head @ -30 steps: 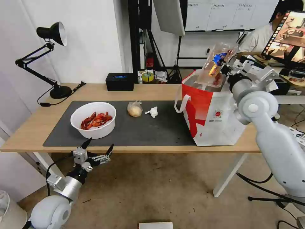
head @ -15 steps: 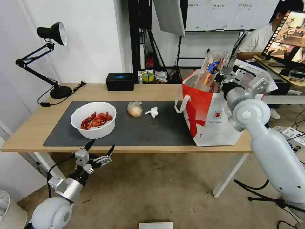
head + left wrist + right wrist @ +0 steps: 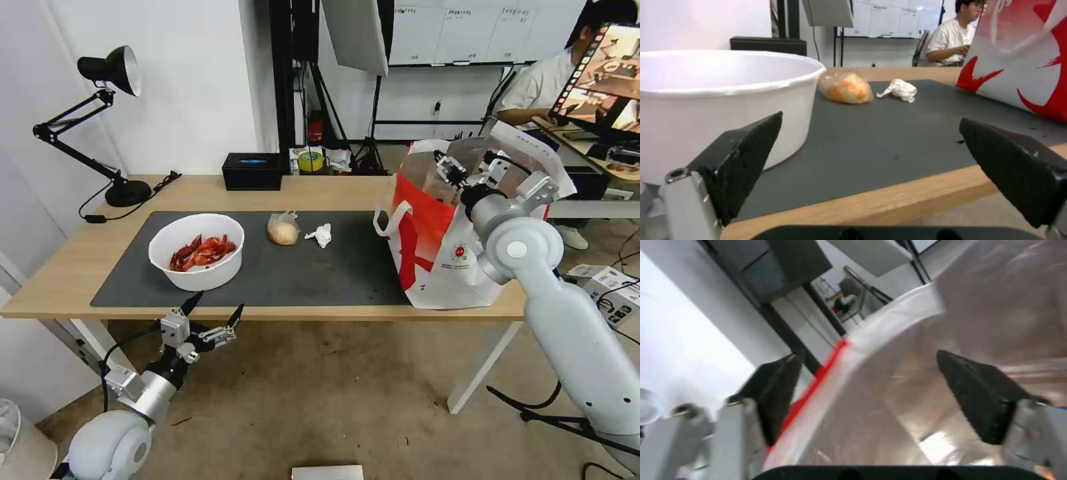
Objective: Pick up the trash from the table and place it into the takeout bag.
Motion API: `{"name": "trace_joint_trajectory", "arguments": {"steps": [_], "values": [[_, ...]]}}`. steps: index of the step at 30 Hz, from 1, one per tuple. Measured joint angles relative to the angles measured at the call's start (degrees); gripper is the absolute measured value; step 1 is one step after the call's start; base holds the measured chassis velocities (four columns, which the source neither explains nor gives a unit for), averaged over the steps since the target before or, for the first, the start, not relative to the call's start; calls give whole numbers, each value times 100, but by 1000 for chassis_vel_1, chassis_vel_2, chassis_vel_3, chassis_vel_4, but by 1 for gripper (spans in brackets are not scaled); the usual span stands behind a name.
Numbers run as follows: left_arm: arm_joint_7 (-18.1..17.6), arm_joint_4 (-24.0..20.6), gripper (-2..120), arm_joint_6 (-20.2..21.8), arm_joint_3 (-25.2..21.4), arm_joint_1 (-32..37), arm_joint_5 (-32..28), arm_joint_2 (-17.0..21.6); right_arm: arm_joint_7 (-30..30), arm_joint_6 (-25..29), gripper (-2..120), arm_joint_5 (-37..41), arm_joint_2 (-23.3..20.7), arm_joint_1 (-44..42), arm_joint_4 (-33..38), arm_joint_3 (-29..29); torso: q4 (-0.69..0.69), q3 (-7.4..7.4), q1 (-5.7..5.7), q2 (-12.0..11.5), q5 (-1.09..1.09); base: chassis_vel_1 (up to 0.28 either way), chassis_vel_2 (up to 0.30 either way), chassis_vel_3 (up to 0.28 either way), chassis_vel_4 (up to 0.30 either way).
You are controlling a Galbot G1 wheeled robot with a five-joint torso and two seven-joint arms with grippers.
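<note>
On the surface [image 3: 80, 260], the bowl [image 3: 197, 251] sits left, the small bag [image 3: 283, 229] and tissue [image 3: 321, 234] mid-mat, the takeout bag [image 3: 453, 257] right, the tissue box [image 3: 251, 171] behind

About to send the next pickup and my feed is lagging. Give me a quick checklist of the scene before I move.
1. Right tool open and holding nothing, at the mouth of the takeout bag: ok.
2. Takeout bag upright on the table, mouth open: ok.
3. Left tool open, at the table's front edge near the white bowl: ok.
4. Bowl of shells, small clear bag and crumpled tissue on the mat, apart from one another: ok.
5. Plastic tray settled inside the bag: cannot tell.
</note>
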Motion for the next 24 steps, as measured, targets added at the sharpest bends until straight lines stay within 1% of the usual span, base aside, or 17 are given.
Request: {"name": "trace_joint_trajectory", "arguments": {"steps": [1,2,3,5,11,12,15,16,17,18,19,21,22,24], "values": [[-1,-1,100,1,-10,-1,-3,6,-20,-2,83,24,1,8,15,-7,0,0,0,0,0,0,0,0,0],[-3,-3,100,2,-28,-1,-6,10,-59,-6,90,46,1,26,46,-31,0,0,0,0,0,0,0,0,0],[-3,-3,100,2,-28,-1,-6,10,-59,-6,90,46,1,26,46,-31,0,0,0,0,0,0,0,0,0],[-5,-15,100,2,-43,2,-7,3,-108,-12,97,51,-1,50,100,-59,0,0,0,0,0,0,0,0,0],[-12,-47,100,4,-51,11,-1,-45,-319,-39,100,33,-73,66,236,-83,0,0,0,0,0,0,0,0,0],[-18,-50,100,4,-58,12,1,-54,-469,-43,100,13,-113,60,309,-87,0,0,0,0,0,0,0,0,0],[-20,-51,100,4,-59,13,1,-55,-498,-43,100,11,-119,59,322,-88,1,0,0,0,0,0,0,0,0],[-29,-54,100,4,-92,18,1,-61,-953,-44,100,-49,-221,27,538,-135,0,0,0,0,0,0,0,0,0],[-30,-54,100,4,-93,19,2,-61,-967,-44,100,-54,-223,27,545,-138,0,0,0,0,0,0,0,0,0],[-32,-58,100,4,-109,21,1,-61,-1182,-43,100,-191,-257,6,636,-192,0,0,0,0,0,0,0,0,0],[-32,-58,100,4,-109,21,1,-61,-1182,-43,100,-191,-257,6,636,-192,0,0,0,0,0,0,0,0,0],[-139,-63,100,3,-137,17,0,-63,-1584,-42,100,-738,-315,-77,765,-307,1,0,0,0,0,0,0,0,0],[-139,-63,100,3,-137,17,0,-63,-1584,-42,100,-738,-315,-77,765,-307,1,0,0,0,0,0,0,0,0],[-256,-62,100,-4,-172,8,0,-66,-1946,-42,100,-1416,-395,-210,866,-396,1,0,0,0,0,0,0,0,0]]}}
